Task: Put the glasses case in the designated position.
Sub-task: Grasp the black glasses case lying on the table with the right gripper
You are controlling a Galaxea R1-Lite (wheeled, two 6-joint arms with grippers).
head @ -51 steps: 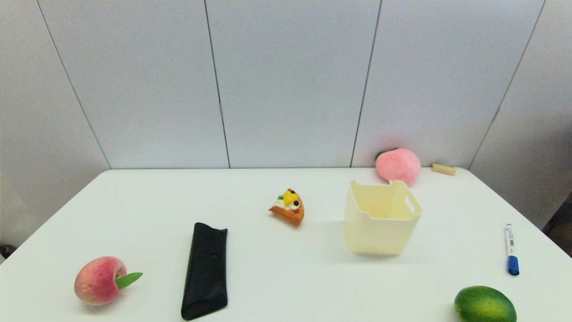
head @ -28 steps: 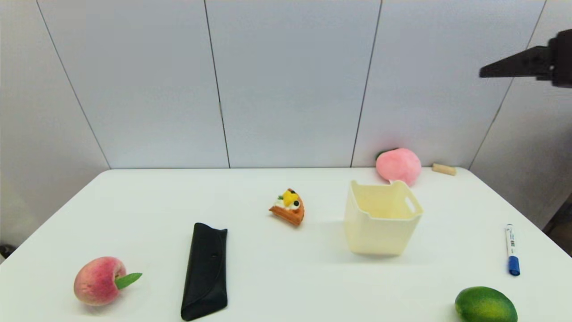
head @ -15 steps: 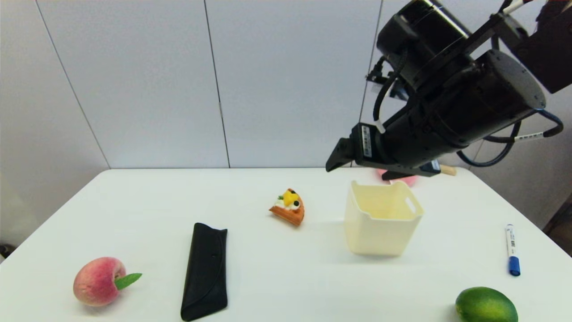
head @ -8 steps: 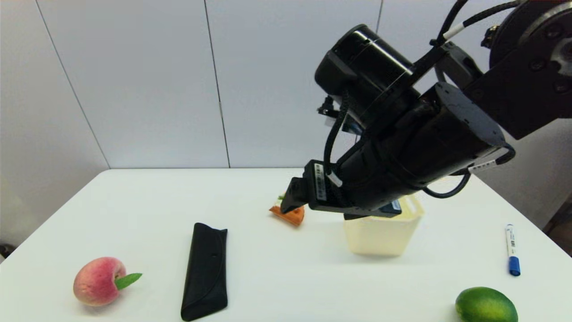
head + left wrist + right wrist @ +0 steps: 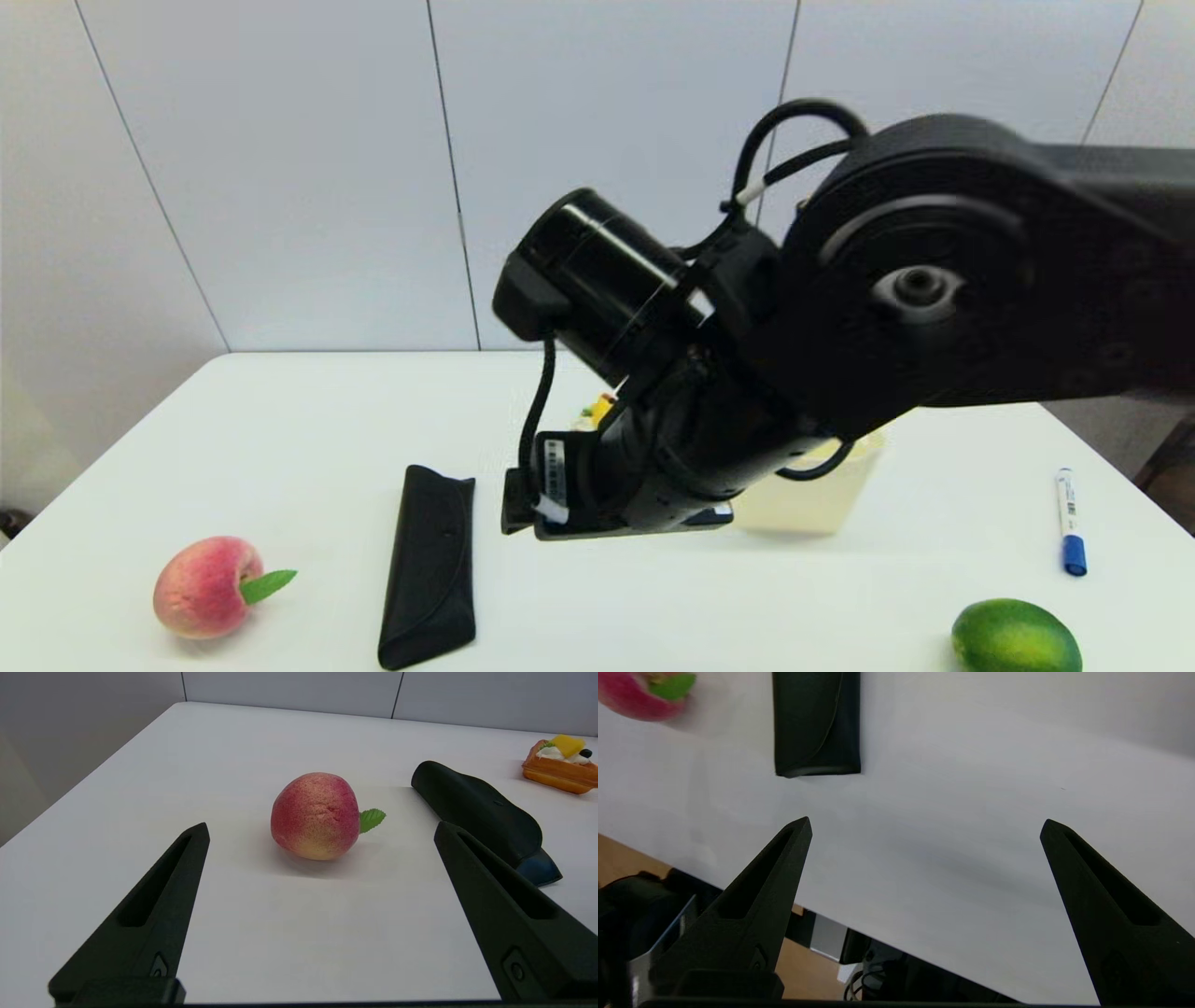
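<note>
Right gripper (image 5: 924,826) spread wide (above table), glasses case (image 5: 428,567) untouched

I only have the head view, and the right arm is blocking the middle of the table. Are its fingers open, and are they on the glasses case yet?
Observer: The right gripper is wide open and holds nothing.
Operator: And the case?
Observer: The glasses case lies flat on the table, ahead of the right fingertips and apart from them.
Operator: Where is the left arm?
Observer: The left gripper is open and low over the table. It faces the peach and touches nothing.
</note>
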